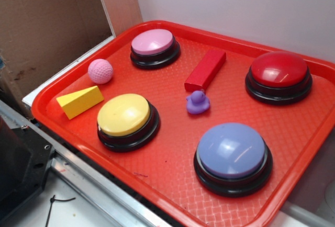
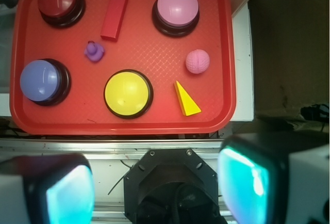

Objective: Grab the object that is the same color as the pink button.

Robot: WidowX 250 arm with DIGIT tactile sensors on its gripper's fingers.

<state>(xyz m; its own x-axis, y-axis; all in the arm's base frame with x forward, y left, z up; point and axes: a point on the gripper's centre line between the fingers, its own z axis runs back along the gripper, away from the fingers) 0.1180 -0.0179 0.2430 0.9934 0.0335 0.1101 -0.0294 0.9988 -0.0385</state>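
Observation:
A small pink dimpled ball point(image 1: 100, 71) point(image 2: 197, 61) lies on the red tray point(image 1: 172, 164) point(image 2: 149, 126) near its left rim, next to a yellow wedge. The pink button point(image 1: 154, 47) point(image 2: 177, 10), a light pink dome on a black base, stands in the tray's back left corner. My gripper point(image 2: 157, 182) hangs high above the robot's base, outside the tray's front edge, well away from the ball. It is open, with two teal pads point(image 2: 69, 195) far apart and nothing between them. The exterior view does not show the gripper.
Also on the tray are a yellow button point(image 1: 127, 120), a lavender-blue button point(image 1: 232, 156), a red button point(image 1: 278, 76), a red block point(image 1: 205, 69), a purple duck point(image 1: 198, 102) and the yellow wedge point(image 1: 80, 101). A metal rail point(image 2: 118, 146) runs along the tray's front.

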